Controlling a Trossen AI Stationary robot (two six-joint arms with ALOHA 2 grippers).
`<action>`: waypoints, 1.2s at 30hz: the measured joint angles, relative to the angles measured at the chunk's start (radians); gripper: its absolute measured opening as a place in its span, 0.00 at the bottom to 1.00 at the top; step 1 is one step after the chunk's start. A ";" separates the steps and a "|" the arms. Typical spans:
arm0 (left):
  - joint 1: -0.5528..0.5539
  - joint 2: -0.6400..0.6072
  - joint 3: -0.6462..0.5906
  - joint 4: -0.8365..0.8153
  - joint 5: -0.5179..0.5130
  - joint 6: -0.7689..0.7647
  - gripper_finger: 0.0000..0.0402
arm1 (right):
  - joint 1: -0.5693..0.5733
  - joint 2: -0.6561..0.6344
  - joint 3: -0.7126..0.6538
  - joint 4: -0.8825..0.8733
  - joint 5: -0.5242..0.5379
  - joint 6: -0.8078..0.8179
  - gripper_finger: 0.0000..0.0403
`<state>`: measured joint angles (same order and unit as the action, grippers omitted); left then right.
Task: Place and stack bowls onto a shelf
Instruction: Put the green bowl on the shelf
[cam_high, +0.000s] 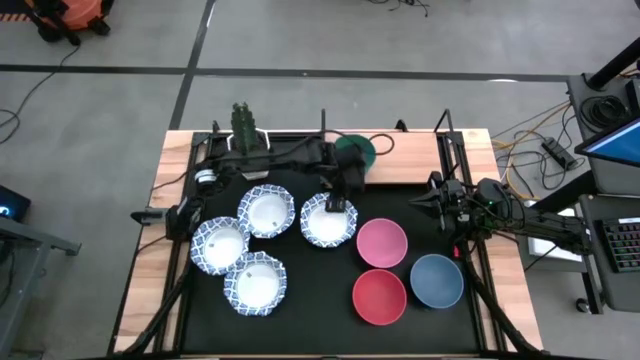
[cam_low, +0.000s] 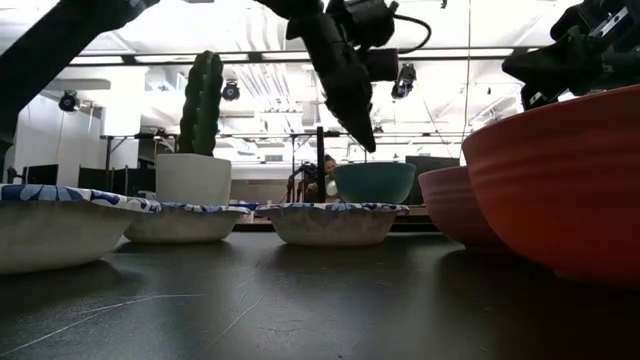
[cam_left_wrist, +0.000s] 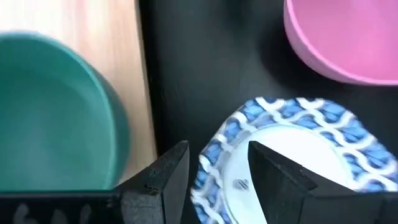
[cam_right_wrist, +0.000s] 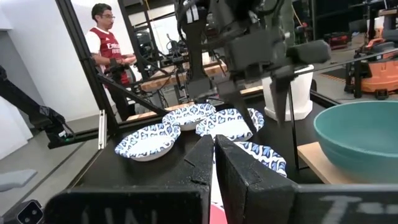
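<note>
My left gripper (cam_left_wrist: 217, 171) is open and hovers just above the far rim of a white bowl with a blue patterned rim (cam_high: 328, 220); one finger stands over the bowl's inside, the other outside it. In the low view the gripper (cam_low: 362, 135) is clear of that bowl (cam_low: 330, 222). The green bowl (cam_high: 352, 155) sits on the light-wood shelf (cam_high: 410, 165). Three more patterned bowls (cam_high: 254, 282) rest on the black mat to the left. The pink (cam_high: 381, 243), red (cam_high: 379, 297) and blue (cam_high: 436, 281) bowls rest on the mat to the right. My right gripper (cam_right_wrist: 214, 158) is shut and waits near the table's right edge (cam_high: 432, 200).
A cactus in a white pot (cam_high: 245, 130) stands at the far left of the table. Thin black posts (cam_high: 323, 125) rise from the shelf's corners. A person (cam_right_wrist: 109, 50) stands beyond the table. The shelf board to the right of the green bowl is bare.
</note>
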<state>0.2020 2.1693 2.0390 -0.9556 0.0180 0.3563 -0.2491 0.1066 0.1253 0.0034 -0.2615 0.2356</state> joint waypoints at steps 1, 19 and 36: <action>0.000 0.000 -0.011 0.029 -0.027 0.005 0.37 | 0.000 0.000 0.000 0.000 0.000 0.000 0.02; 0.055 0.002 0.096 -0.071 -0.015 0.090 0.33 | 0.000 0.000 0.000 0.000 0.000 -0.002 0.02; 0.063 0.107 0.077 -0.032 -0.104 0.089 0.01 | 0.000 0.000 0.000 -0.007 0.001 -0.029 0.02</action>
<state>0.2647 2.2759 2.1162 -0.9875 -0.0862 0.4448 -0.2492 0.1066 0.1253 -0.0032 -0.2607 0.2069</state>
